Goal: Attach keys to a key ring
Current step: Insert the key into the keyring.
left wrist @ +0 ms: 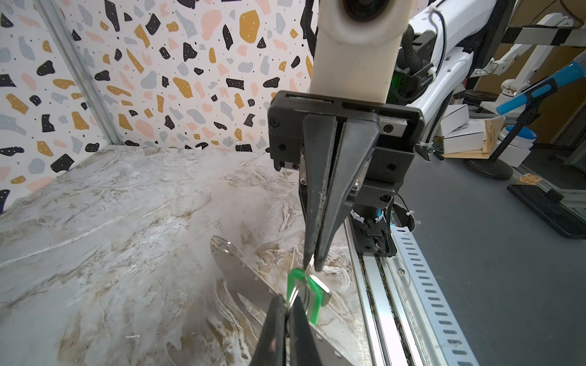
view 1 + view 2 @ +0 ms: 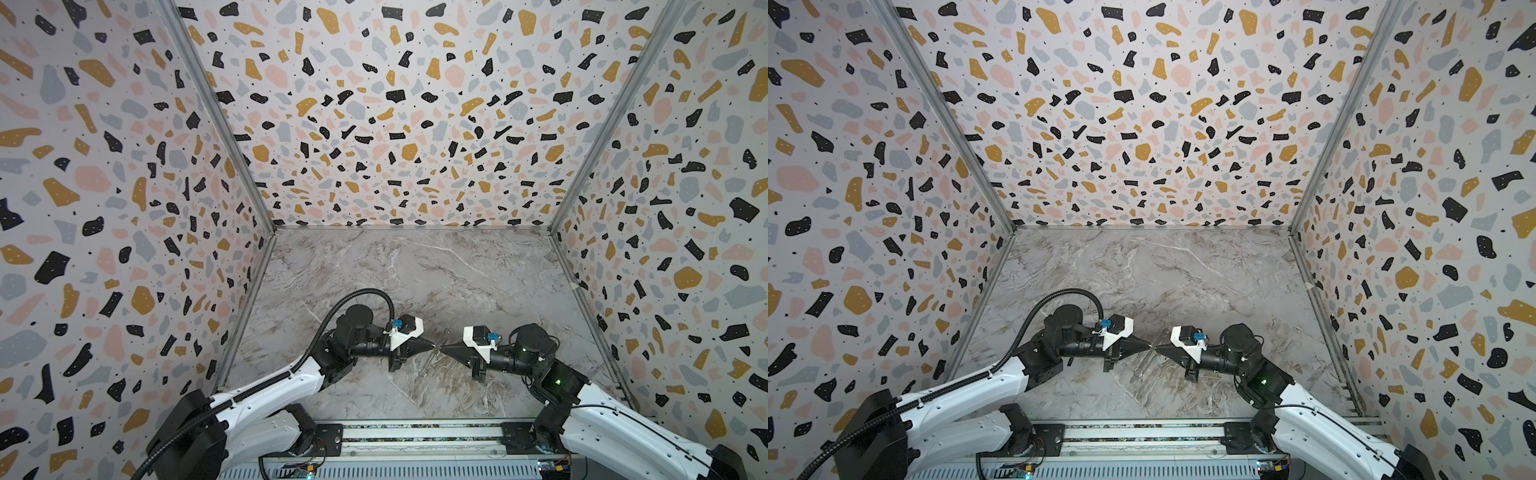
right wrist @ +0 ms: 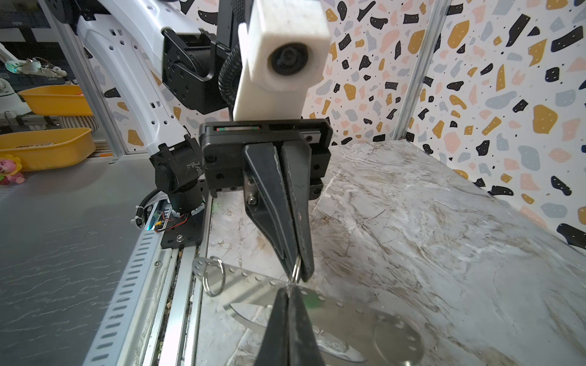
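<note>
Left claw [image 3: 298,275] is clenched, its two black fingers pressed together on the thin wire of the key ring [image 3: 296,268], which stands edge-on between their tips. Right claw [image 1: 312,264] faces it nose to nose. It is clenched as well, nipping the same wire loop from the opposite side. So the ring is grasped at both ends and hangs in the air over the near part of the table [image 2: 415,270], in the narrow gap between the two tips.

The key [image 1: 314,304] hangs at that gap too. Its green head sits against the ring, just under the right claw's tips and just ahead of the left claw's. The wire seems to run through the head. Whether the key is fully wound onto the coil or only caught partway, I cannot tell. The shaft is mostly hidden, so its direction is unclear.

As I judge it, the next move turns on how ring and key lie between the arms. The ring's long axis runs along the line joining the claws, across the table from side to side. The key sits on that line between them, nearer the right arm. Neither claw could slide the key along unless the other held firm.

Below, a flat silvery plate [image 1: 236,272] with small holes lies on the table. A second wire ring [image 3: 204,280] rests at one end of it, apart from both claws.
</note>
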